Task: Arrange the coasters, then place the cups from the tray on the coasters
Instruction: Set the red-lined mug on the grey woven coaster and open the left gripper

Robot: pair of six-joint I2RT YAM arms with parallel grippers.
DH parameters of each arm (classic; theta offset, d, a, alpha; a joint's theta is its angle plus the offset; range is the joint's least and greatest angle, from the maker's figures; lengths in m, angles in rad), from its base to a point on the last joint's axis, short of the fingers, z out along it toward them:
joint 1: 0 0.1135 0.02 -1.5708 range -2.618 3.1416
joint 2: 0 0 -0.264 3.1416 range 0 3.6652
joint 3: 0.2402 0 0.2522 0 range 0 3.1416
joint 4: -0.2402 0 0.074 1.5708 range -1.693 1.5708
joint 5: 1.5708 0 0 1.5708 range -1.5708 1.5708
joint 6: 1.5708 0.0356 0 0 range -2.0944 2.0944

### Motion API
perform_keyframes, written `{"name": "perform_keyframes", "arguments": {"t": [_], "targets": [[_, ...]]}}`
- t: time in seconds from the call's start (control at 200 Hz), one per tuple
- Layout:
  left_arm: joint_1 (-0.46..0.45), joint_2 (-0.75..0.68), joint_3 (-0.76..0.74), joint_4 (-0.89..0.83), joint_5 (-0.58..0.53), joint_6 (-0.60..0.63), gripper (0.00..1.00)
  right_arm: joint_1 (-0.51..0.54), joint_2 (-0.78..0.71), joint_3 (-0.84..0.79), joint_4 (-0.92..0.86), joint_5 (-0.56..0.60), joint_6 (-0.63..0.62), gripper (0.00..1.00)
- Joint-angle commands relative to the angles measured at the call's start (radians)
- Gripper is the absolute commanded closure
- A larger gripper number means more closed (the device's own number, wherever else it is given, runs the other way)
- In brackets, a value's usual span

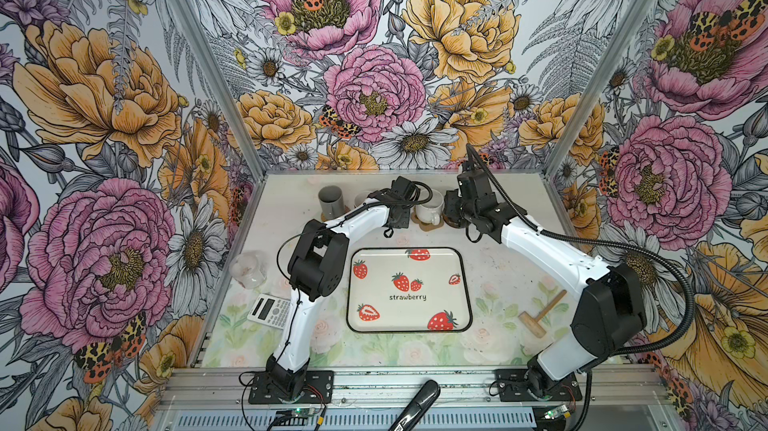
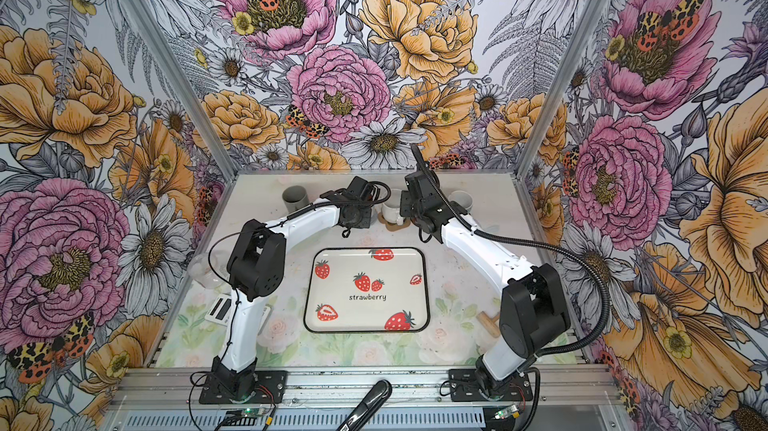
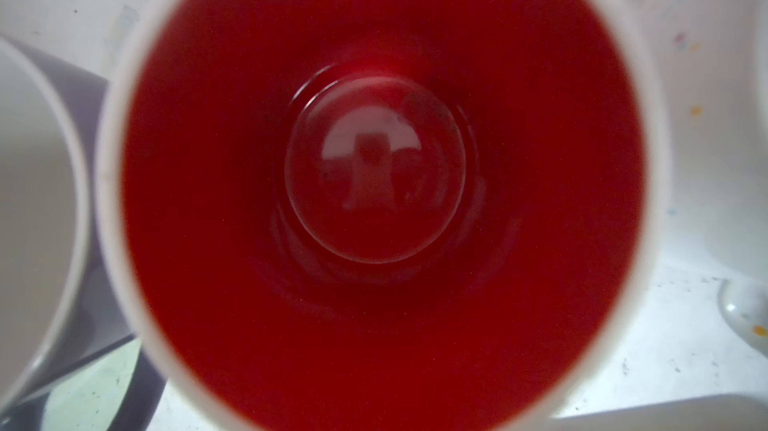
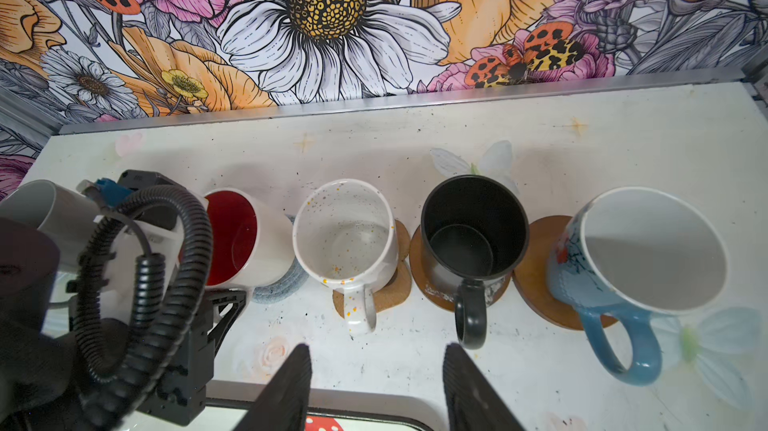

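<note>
The left gripper (image 1: pixel 392 219) hangs over the white cup with red inside (image 3: pixel 382 167), at the far middle of the tabletop (image 1: pixel 498 242). Its jaws are clenched; whether they pinch the cup cannot be told. This cup sits on the grey-blue woven coaster (image 4: pixel 282 287), with the lavender cup (image 3: pixel 120 316) just left of it and the grey cup (image 1: pixel 331 200) further left. To its right, the row holds the speckled white cup (image 4: pixel 347 233) on the paw coaster (image 4: pixel 395 287), then the black cup (image 4: pixel 473 233) and the light blue cup (image 4: pixel 648 250), each on a brown disc (image 4: pixel 536 266). The right gripper (image 4: pixel 377 352) hovers just nearer than the speckled and black cups, jaws released and grasping nothing. The tray (image 1: pixel 407 316) lies in the near middle.
</note>
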Motion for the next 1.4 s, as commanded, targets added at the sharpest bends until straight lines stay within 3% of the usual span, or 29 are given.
{"name": "perform_keyframes", "arguments": {"t": [0.0, 0.645, 0.926, 1.081, 1.286, 1.396], "targets": [[0.012, -0.005, 0.035, 0.070, 0.004, -0.010, 1.00, -0.006, 0.015, 0.029, 0.024, -0.008, -0.009, 0.46], [0.016, 0.010, 0.028, 0.067, 0.050, -0.018, 1.00, -0.011, 0.021, 0.025, 0.024, -0.012, -0.007, 0.46], [0.013, -0.018, 0.004, 0.067, 0.051, -0.022, 0.66, -0.011, 0.008, 0.018, 0.025, -0.007, -0.001, 0.47], [0.002, -0.051, -0.007, 0.069, 0.040, -0.009, 0.53, -0.011, 0.001, 0.013, 0.026, -0.009, -0.003, 0.45], [-0.015, -0.168, -0.052, 0.073, -0.024, 0.021, 0.50, -0.018, -0.056, -0.020, 0.026, 0.000, -0.013, 0.40], [-0.017, -0.297, -0.161, 0.157, -0.040, 0.062, 0.44, -0.037, -0.121, -0.065, 0.026, 0.009, -0.030, 0.37]]}}
